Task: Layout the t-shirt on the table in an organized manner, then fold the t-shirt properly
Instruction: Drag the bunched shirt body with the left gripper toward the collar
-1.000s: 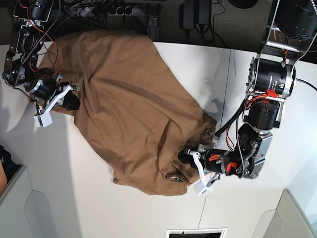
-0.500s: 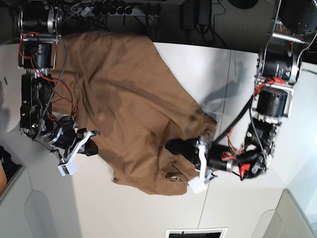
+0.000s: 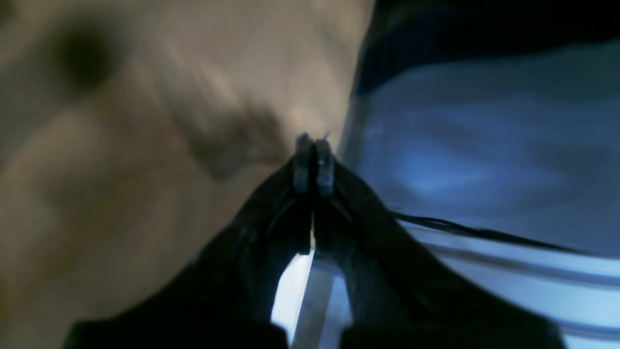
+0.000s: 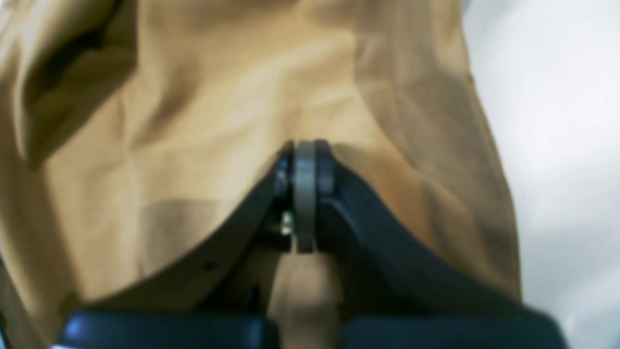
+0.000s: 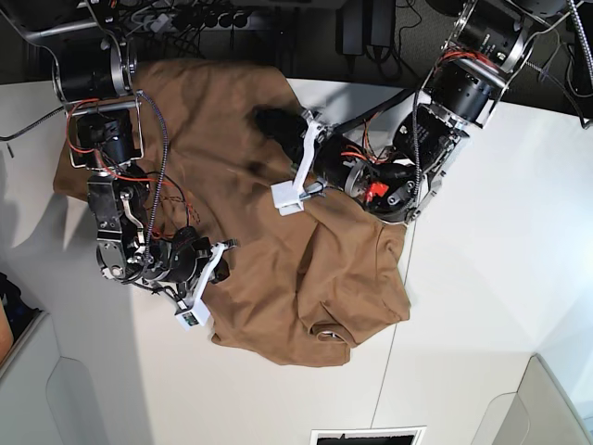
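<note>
The tan-brown t-shirt (image 5: 278, 269) lies crumpled on the white table (image 5: 463, 278), with its neckline near the front edge. My left gripper (image 5: 262, 119) hangs over the shirt's far part. In the left wrist view, the left gripper (image 3: 314, 145) is shut with nothing visible between its tips, and blurred cloth (image 3: 121, 145) lies behind it. My right gripper (image 5: 222, 269) is at the shirt's near left part. In the right wrist view, the right gripper (image 4: 305, 150) is shut, tips against the wrinkled fabric (image 4: 218, 121). I cannot tell whether cloth is pinched.
Cables and a power strip (image 5: 204, 17) run along the table's far edge. A thin seam line (image 5: 394, 352) crosses the tabletop right of the shirt. A dark vent (image 5: 366, 436) sits at the front edge, and grey bins (image 5: 46, 399) flank the front corners.
The left arm swung from the shirt's near right corner across to its far top part. The right gripper moved from the left edge toward the front and in over the cloth. Both stayed shut.
</note>
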